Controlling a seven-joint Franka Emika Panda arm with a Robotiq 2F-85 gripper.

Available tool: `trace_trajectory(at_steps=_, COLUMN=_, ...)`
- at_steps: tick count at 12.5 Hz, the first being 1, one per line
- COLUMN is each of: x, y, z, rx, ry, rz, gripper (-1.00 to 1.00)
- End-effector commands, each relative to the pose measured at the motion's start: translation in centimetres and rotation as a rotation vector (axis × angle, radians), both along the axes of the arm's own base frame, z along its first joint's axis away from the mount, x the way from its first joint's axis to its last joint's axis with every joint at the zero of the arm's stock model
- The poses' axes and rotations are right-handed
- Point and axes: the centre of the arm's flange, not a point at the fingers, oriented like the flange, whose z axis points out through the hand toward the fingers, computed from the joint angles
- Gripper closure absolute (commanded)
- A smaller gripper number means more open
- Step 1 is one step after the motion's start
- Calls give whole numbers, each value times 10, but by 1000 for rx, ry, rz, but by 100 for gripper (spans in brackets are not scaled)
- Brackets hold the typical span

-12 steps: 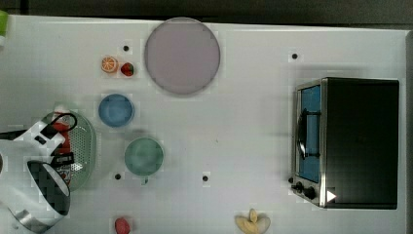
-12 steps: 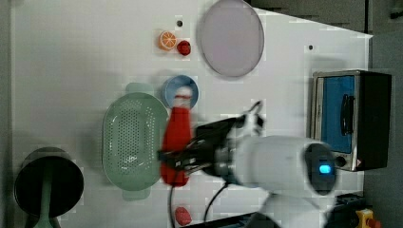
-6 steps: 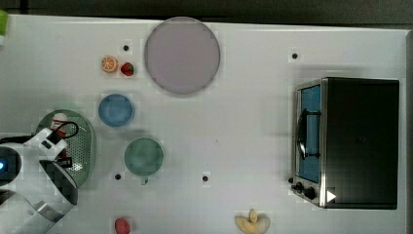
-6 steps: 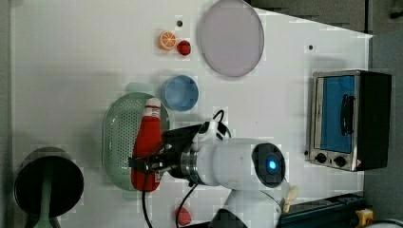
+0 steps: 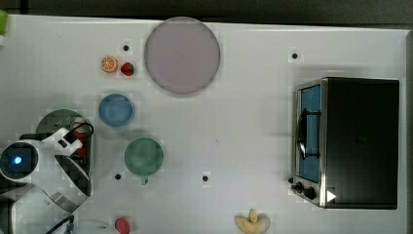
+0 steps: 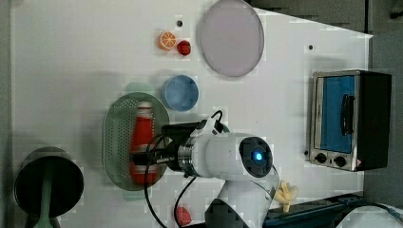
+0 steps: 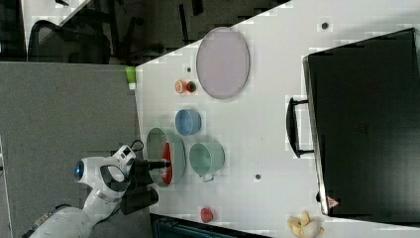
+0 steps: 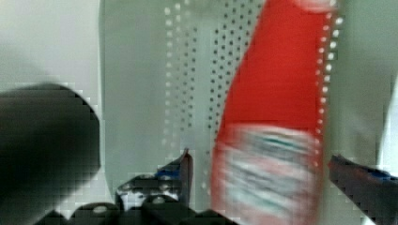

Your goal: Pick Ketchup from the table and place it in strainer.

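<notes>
Black fingertips of the gripper (image 8: pixel 260 171) stand apart on either side of the ketchup (image 6: pixel 141 142), gaps showing between them and the bottle's labelled base. That red bottle lies flat inside the pale green strainer (image 6: pixel 115 142) — white cap toward the blue bowl (image 6: pixel 180 92) just beside the rim.

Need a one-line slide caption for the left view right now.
Ketchup bottle lying inside the pale green strainer, the Panda gripper at its lower end, blue bowl alongside.
</notes>
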Motion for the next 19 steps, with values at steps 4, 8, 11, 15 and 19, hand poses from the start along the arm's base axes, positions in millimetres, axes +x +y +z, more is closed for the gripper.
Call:
trace_trajectory(at_steps=4, x=42, y=-23, z=114, rx=-28, ry=-163, rz=-194, gripper=-100)
trace_trajectory(at_steps=8, x=67, y=-98, z=193, rx=-191, ry=-97, rz=-348, gripper=-100)
trace_trajectory(at_steps=11, x=91, y=-178, z=250, rx=-219, ry=-58, rz=-537, gripper=-100)
trace_trajectory(at_steps=15, x=110, y=-307, z=305, rx=-212, ry=-103, rz=-773, gripper=-100)
trace_trajectory(at_steps=19, x=103, y=-398, z=328, rx=-209, ry=-81, rz=-942, gripper=-100)
